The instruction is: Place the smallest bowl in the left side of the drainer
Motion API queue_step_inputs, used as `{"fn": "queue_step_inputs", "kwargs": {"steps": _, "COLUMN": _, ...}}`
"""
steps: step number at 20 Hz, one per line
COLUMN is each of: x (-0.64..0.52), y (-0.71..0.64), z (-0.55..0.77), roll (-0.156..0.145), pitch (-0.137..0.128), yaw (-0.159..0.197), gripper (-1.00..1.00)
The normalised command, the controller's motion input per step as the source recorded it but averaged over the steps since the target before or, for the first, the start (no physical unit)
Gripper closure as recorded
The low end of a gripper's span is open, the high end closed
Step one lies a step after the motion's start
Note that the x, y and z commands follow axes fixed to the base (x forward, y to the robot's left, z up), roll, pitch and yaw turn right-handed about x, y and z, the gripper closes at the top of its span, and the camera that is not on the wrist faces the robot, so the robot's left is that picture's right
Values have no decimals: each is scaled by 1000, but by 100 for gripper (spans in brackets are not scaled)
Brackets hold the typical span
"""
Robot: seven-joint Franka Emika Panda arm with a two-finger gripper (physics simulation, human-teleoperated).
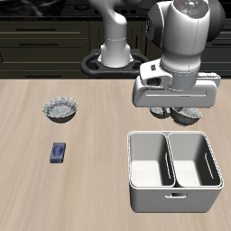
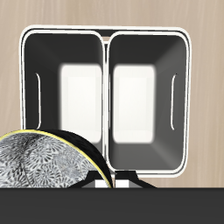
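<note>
The gripper [image 1: 174, 110] hangs over the table [image 1: 90, 180], just off the drainer's [image 1: 153, 198] back rim, at the drainer's 12 o'clock (12 being towards the robot's base). In the wrist view the bowl [image 2: 39, 166] looms close under the camera, its crinkled rim running right up to the gripper [image 2: 112, 179]. So it is probably pinched by the rim and lifted, but the fingertips barely show. I cannot tell whether the jaws are closed on it. In the exterior view the arm's hand hides most of what is under it.

The step in hand looks like the carry over the drainer. Both compartments are empty and deep, with a thin divider between them.

To do it well:
- Travel towards 6 o'clock with the bowl above the rim.
- Stop once the bowl is centred over the left compartment, not over the divider.
- Since the bowl hangs off to one side of the fingers, aim by the bowl and not by the gripper.
- Lower it inside the walls before letting go, so it does not tip.

A second bowl [image 1: 60, 109] at the table's 10 o'clock and a blue block [image 1: 59, 152] at 8 o'clock are well clear.
</note>
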Motion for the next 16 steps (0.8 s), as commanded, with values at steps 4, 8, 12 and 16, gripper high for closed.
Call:
{"fn": "queue_step_inputs", "kwargs": {"steps": 4, "x": 18, "y": -101, "z": -96, "roll": -20, "pitch": 13, "yaw": 8, "gripper": 100}}
{"fn": "queue_step_inputs", "kwargs": {"steps": 8, "x": 22, "y": -65, "z": -101, "roll": -23, "pitch": 13, "yaw": 17, "gripper": 100}}
{"fn": "queue_step_inputs", "kwargs": {"steps": 12, "x": -20, "y": 45, "z": -112, "roll": 7, "pitch": 10, "yaw": 27, "gripper": 100}}
{"fn": "queue_step_inputs", "kwargs": {"steps": 16, "x": 0, "y": 70, "z": -143, "roll": -1, "pitch": 22, "yaw": 35, "gripper": 100}}
